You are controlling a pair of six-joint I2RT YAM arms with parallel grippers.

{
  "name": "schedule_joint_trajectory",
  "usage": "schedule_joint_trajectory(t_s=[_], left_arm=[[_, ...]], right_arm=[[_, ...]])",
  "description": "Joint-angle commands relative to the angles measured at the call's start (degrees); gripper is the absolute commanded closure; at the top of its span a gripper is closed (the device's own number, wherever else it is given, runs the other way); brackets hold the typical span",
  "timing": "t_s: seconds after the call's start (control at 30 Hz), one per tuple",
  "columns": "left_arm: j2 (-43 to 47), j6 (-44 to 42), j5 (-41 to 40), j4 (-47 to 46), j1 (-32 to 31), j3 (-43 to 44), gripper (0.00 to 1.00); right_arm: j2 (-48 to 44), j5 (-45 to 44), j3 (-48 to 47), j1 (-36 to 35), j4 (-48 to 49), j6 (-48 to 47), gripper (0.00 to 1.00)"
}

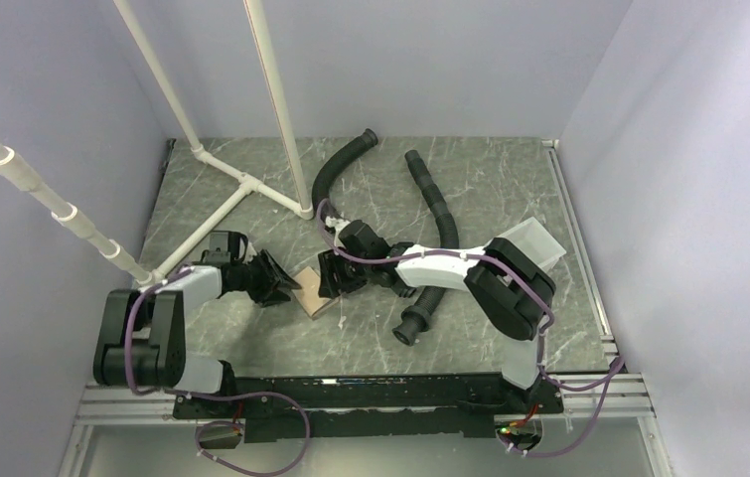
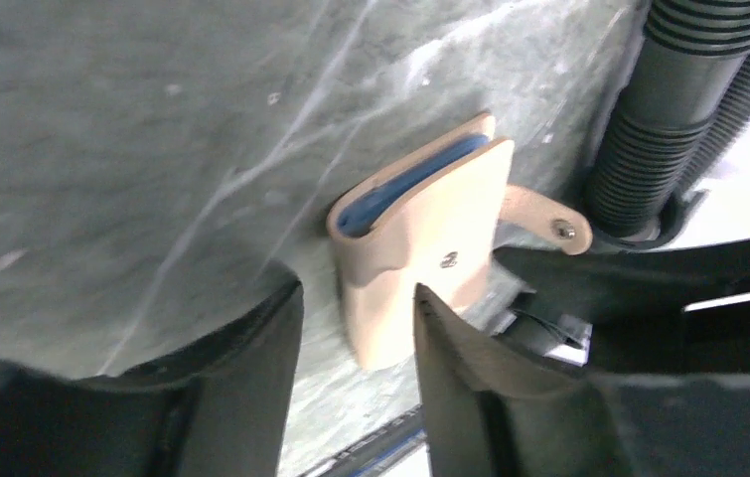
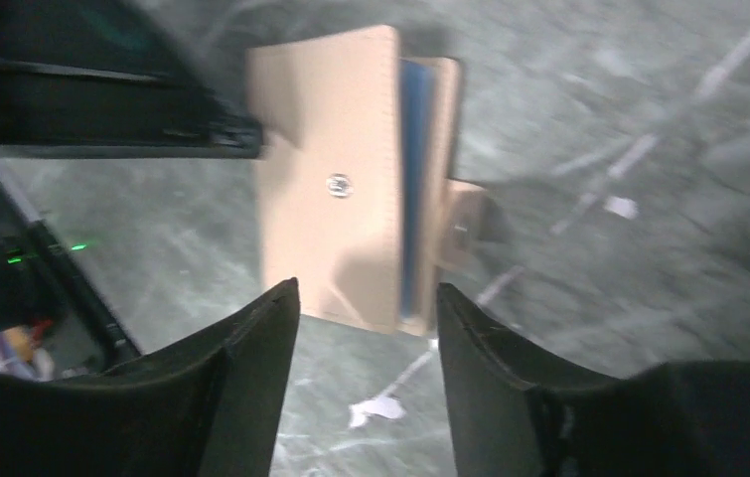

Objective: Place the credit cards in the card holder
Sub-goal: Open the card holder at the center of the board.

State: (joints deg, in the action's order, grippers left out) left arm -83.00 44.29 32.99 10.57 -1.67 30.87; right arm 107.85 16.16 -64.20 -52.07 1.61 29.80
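The card holder [image 1: 316, 294], a tan folded wallet, lies on the marbled table between my two grippers. In the left wrist view it [image 2: 428, 248] is nearly shut, with a blue edge showing inside and its snap tab [image 2: 547, 221] sticking out. My left gripper [image 1: 286, 285] is open, and the wallet's near end sits between its fingertips [image 2: 269, 328]. My right gripper [image 1: 331, 274] is open on the opposite side, with the wallet [image 3: 336, 179] just beyond its fingertips [image 3: 276, 308]. No loose credit cards are in view.
Two black corrugated hoses [image 1: 437, 214] [image 2: 664, 109] lie at the back and right of the wallet, one close to the right arm. A white pipe frame [image 1: 241, 184] stands at the back left. A white tray [image 1: 537, 243] sits behind the right arm.
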Motion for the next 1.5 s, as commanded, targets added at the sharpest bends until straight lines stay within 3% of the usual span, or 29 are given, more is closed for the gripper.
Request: schedule_joint_trajectory(t_s=[0.0,0.17,0.27,0.43,0.5,0.53,0.67,0.8,0.97,1.2,1.47], left_arm=[[7.3,-3.01,-10.95,10.99,-0.05,0.06,0.44],[15.4,-3.15,-10.83,17.38,-0.06,0.95,0.22],[18.1,-1.59,-8.87,18.19,-0.83,0.47,0.13],[21.88,-1.05,-7.76,21.23,-1.59,1.62,0.1],[23.6,-0.59,-8.09,22.04,-2.07,1.85,0.1],[24.53,-0.41,-8.49,22.68,-2.18,2.32,0.11],[27.87,-0.43,-10.61,25.81,-2.37,4.32,0.11],[31.49,-0.27,-12.05,27.1,-2.37,5.93,0.08],[31.85,-0.1,-11.14,26.96,-2.37,6.22,0.07],[28.54,-0.41,-8.9,23.46,-2.37,4.26,0.08],[19.47,-0.51,-3.88,15.62,-2.7,2.34,0.26]], right_arm=[[-3.77,-9.59,-1.75,0.31,-7.84,-5.66,0.42],[-2.8,-11.96,-3.44,0.34,-7.68,-7.35,0.33],[0.85,-11.85,-6.91,0.39,-6.4,-7.85,0.36],[3.89,-15.54,-11.29,0.14,-6.81,-7.09,0.7],[4.03,-15.01,-13.03,-0.06,-8.1,-7.68,0.94],[3.58,-15.32,-13.87,-0.35,-9.26,-8.1,1.0],[-1.68,-18.27,-17.7,-2.81,-15.38,-9.85,1.0],[-6.25,-12.64,-21.58,-3.72,-18.87,-9.11,1.0],[-5.15,-9.39,-20.78,-3.73,-17.59,-5.94,1.0],[-7.15,-11.75,-15.33,-2.57,-14.41,-3.74,1.0],[-8.66,-7.91,-5.97,4.22,-8.33,2.83,1.0]])
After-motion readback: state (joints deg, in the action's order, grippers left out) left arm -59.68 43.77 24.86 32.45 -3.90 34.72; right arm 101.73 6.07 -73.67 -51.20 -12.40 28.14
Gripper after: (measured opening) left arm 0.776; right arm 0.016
